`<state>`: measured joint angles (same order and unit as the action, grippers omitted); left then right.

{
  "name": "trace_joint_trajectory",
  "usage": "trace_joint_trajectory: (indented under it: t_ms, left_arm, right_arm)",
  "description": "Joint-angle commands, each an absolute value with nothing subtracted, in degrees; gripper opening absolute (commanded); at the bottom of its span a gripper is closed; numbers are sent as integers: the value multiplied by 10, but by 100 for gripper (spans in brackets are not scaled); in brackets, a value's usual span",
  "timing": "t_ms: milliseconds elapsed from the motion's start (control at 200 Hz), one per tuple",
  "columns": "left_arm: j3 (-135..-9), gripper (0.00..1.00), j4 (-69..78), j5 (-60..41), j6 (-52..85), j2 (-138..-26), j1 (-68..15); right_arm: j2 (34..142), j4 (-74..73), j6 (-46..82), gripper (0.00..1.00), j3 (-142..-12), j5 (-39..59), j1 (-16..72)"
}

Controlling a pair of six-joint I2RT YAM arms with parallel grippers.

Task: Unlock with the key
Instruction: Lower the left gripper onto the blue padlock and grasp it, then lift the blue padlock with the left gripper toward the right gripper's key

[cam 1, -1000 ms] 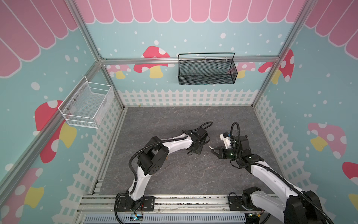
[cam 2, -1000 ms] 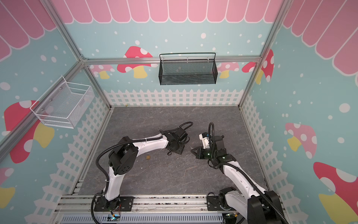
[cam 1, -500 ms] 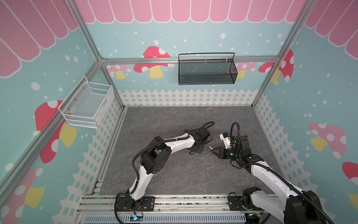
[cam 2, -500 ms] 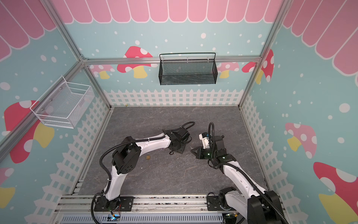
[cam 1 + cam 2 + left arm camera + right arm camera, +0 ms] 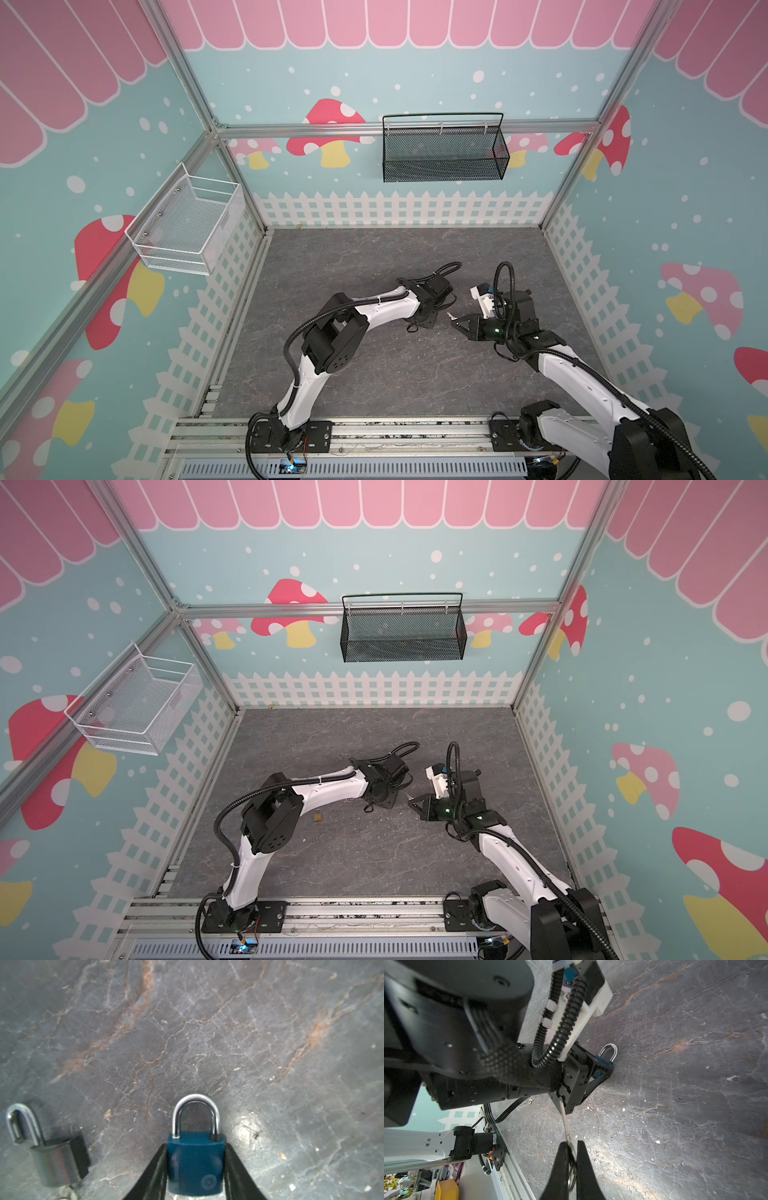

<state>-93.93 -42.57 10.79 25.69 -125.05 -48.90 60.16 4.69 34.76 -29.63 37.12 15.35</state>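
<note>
A blue padlock (image 5: 196, 1165) with a closed silver shackle lies on the grey floor. My left gripper (image 5: 195, 1147) is shut on its body, one black finger against each side. The right wrist view shows the blue padlock (image 5: 600, 1066) from the side, in the left gripper's fingers. In both top views the left gripper (image 5: 430, 320) hides it. My right gripper (image 5: 572, 1147) is shut on a silver key (image 5: 564, 1124), whose ring sits between the fingers. The blade points at the left gripper, and in a top view the key (image 5: 451, 316) ends a short gap from it.
A second, grey padlock (image 5: 58, 1161) with its shackle swung open lies on the floor beside the left gripper, small keys (image 5: 66, 1192) next to it. A small brass-coloured padlock (image 5: 317, 814) shows under the left arm. A black basket (image 5: 442, 153) and a white basket (image 5: 183, 228) hang on the walls.
The left arm's elbow has swung to the right while its gripper stayed low at the same spot. The right arm and the key have held still.
</note>
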Motion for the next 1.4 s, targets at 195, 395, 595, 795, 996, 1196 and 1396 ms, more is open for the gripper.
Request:
trace_joint_trajectory:
  t_ms: [195, 395, 595, 795, 996, 1196, 1396]
  left_arm:
    - [-948, 8, -467, 137, 298, -1234, -489]
    - [-925, 0, -445, 136, 452, -1138, -481]
    - [-812, 0, -333, 95, 626, -1017, -475]
    - [-717, 0, -248, 96, 757, -932, -489]
    - [-692, 0, -238, 118, 803, -893, -501]
    - [-679, 0, -236, 142, 825, -875, -505]
    - [-672, 0, -232, 146, 836, -872, -505]
  right_arm:
    - [591, 71, 337, 0, -308, 365, 151]
    - [589, 98, 343, 0, -321, 282, 190]
    - [573, 22, 420, 0, -291, 156, 308]
    - [598, -73, 476, 0, -282, 59, 402]
    - [623, -135, 513, 0, -285, 13, 435]
    - [639, -150, 518, 0, -290, 0, 455]
    - [636, -161, 521, 0, -292, -6, 461]
